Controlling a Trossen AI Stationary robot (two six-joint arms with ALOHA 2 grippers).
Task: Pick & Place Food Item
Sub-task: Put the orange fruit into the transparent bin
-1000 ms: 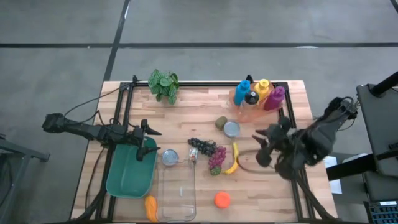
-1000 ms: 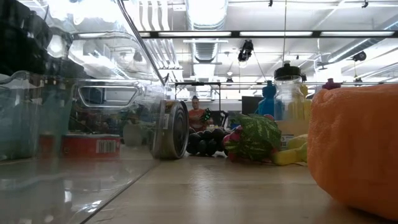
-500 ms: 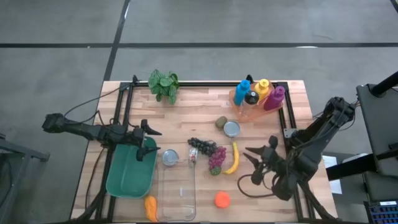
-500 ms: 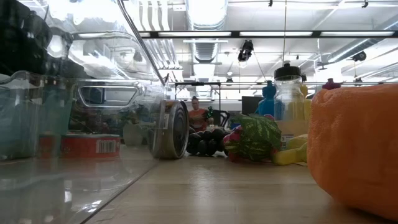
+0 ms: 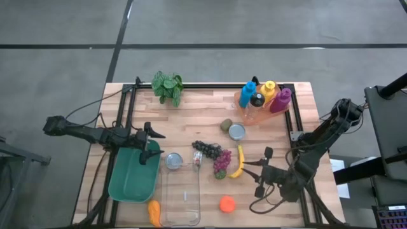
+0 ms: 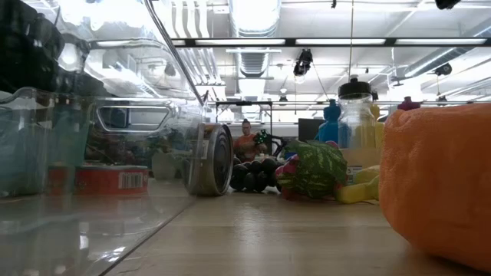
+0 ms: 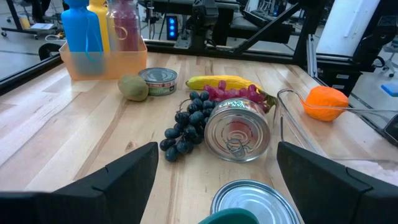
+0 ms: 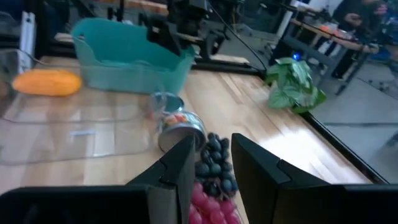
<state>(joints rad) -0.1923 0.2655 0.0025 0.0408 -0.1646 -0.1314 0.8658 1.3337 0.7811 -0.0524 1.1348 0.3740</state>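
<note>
Right end effector low beside banana, fingers seemingly narrowed, empty.

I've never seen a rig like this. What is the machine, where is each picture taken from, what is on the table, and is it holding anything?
It is a robot with two dark arms at a wooden table. One picture looks straight down, one looks level from table-top height, and one comes from a camera on each wrist.

On the table are a teal bin, a clear container, dark grapes, red grapes, a banana, three cans, a kiwi, an orange, a plant and a tray of bottles.

The left end effector hangs wide open over the bin. The right end effector is beside the banana, its fingers a little apart. Neither holds anything.
</note>
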